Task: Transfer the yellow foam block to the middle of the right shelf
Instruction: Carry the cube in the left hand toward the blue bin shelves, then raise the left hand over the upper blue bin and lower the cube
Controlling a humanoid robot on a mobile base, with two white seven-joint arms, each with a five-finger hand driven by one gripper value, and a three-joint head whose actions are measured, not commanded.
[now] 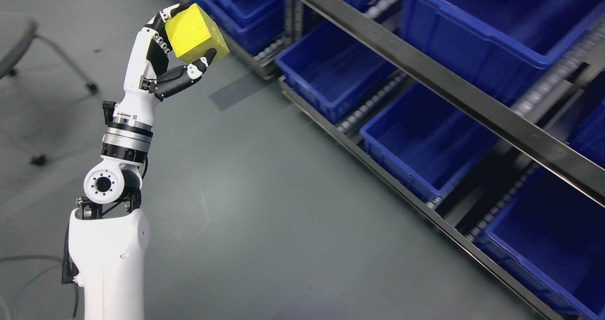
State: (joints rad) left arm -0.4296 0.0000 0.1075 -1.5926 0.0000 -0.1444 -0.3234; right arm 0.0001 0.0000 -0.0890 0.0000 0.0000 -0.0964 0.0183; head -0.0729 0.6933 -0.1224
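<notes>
My left hand (182, 41) is raised at the upper left, its white arm rising from the bottom left edge. Its fingers are curled around a yellow foam block (196, 32), thumb under it and fingers behind it. The block is held in the air above the grey floor, to the left of the shelf rack (453, 90). The rack runs diagonally across the right half and holds blue bins on sloped roller rows, such as a bin in the middle row (427, 142). My right hand does not show.
More blue bins sit in the rack at the upper row (491, 22), the far left (331, 69) and the lower right (553, 244). A grey chair (19, 41) stands at the upper left. Open grey floor (264, 206) lies between my arm and the rack.
</notes>
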